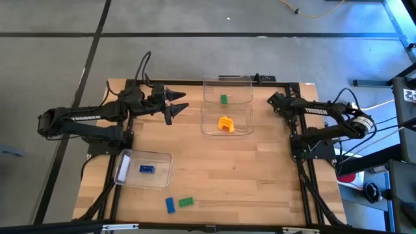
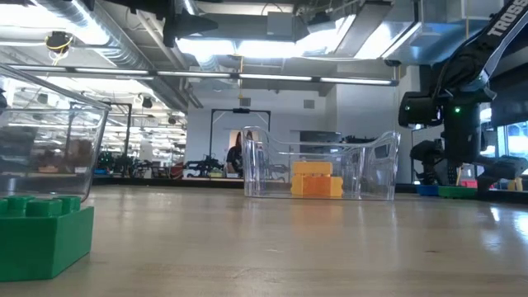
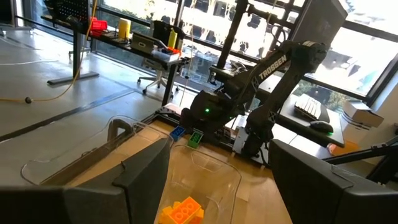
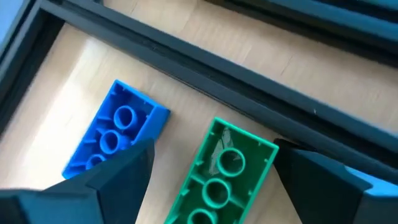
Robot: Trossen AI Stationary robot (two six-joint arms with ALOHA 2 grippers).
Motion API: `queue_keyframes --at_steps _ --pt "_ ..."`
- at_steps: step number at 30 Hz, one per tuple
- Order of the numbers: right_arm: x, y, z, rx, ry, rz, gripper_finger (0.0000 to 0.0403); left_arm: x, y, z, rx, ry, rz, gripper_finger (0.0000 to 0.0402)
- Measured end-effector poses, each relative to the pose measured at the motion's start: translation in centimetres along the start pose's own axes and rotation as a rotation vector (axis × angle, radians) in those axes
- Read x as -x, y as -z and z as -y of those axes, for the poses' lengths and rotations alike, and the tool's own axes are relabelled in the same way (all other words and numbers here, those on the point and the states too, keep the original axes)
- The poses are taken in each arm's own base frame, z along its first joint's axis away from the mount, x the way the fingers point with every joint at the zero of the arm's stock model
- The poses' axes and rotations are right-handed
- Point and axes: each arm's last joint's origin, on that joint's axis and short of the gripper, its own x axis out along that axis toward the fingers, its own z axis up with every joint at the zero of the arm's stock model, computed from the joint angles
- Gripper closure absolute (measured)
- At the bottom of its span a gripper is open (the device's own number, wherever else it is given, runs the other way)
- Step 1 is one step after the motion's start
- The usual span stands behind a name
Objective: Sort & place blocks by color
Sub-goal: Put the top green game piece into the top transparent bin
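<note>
table (image 1: 227,169) wood | left gripper (image 1: 177,105) spread, empty | right gripper (image 1: 274,99) spread over blocks (image 4: 214,177)

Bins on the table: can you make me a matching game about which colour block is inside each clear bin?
Bins:
1. bin at the table's far edge
2. bin next to it, nearer the middle
3. bin near the left arm's base

Inside:
A. blue block
B. green block
C. orange blocks

Pairs: 1-B, 2-C, 3-A
</note>
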Motion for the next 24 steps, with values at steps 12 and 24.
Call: queue_keyframes --at_steps 12,24 --pt "0.0 0.3 -0.2 0.28 0.01 -0.062 0.0067 0.0 0.0 0.0 0.004 0.0 -0.001 0.0136" --pt "1.2 1.4 -1.1 0.543 -0.048 -0.12 0.0067 0.0 0.0 0.0 0.003 0.004 -0.005 0.0136"
